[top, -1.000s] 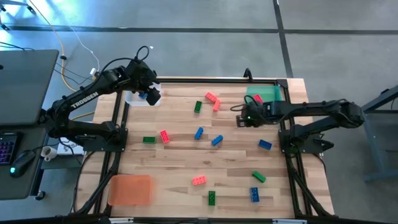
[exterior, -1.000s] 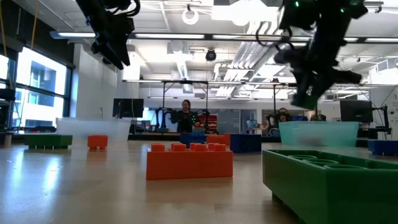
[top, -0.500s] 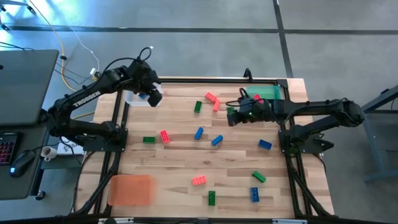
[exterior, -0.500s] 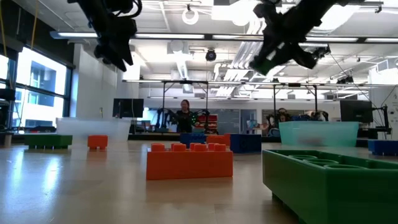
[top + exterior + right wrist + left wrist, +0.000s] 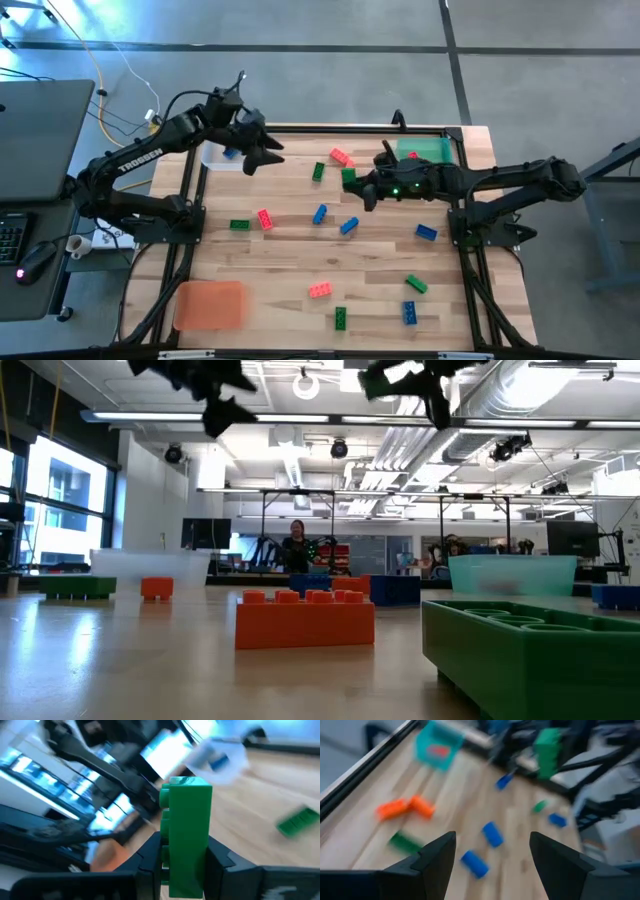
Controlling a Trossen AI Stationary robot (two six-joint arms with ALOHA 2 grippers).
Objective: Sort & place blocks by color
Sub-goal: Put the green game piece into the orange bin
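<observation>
The right arm stretches across the far half of the table (image 5: 280, 300), its right gripper (image 5: 352, 183) raised above the wood with the fingers clamped on a green block (image 5: 186, 835) standing upright between them. The left arm bends over the far left corner; the left gripper (image 5: 262, 150) hangs beside the clear tray (image 5: 212, 158), fingers (image 5: 436, 857) spread wide and empty. A blue block (image 5: 230, 153) seems to lie in that tray. Other blocks lie scattered across the tabletop.
</observation>
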